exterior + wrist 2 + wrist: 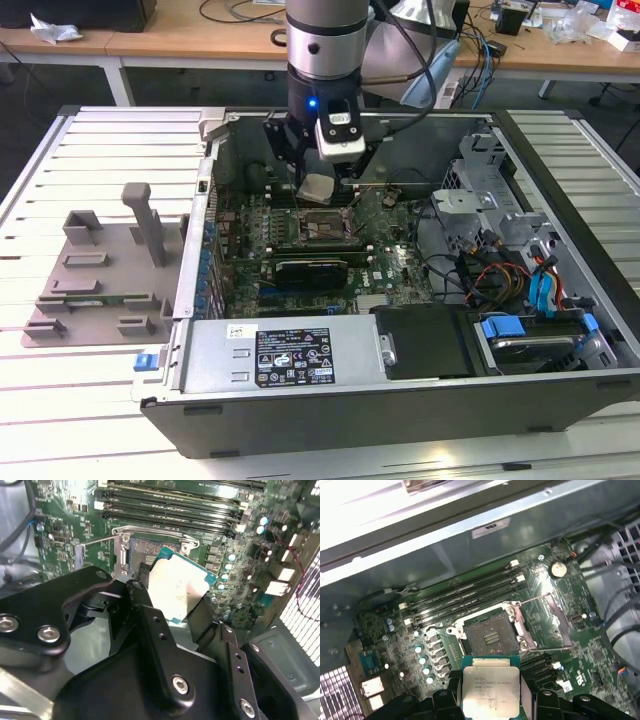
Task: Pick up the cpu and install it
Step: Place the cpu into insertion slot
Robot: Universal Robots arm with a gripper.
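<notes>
The cpu (487,686) is a flat square chip with a pale silvery top and a thin green rim. My gripper (489,696) is shut on it, one black finger on each side edge. In the second wrist view the cpu (176,592) sits between the black fingers (150,625), tilted above the board. It hangs a little above the open black socket (490,639) of the green motherboard (555,655), with the socket's metal frame lifted. In the exterior view the gripper (320,190) holds the cpu (318,188) inside the open computer case, over the socket (322,228).
Black memory slots (465,597) run beside the socket. The case wall (205,240) stands toward the exterior view's left, and drive bays with cables (520,280) fill the exterior view's right. A grey fixture plate (100,280) with raised blocks lies outside the case on the slatted table.
</notes>
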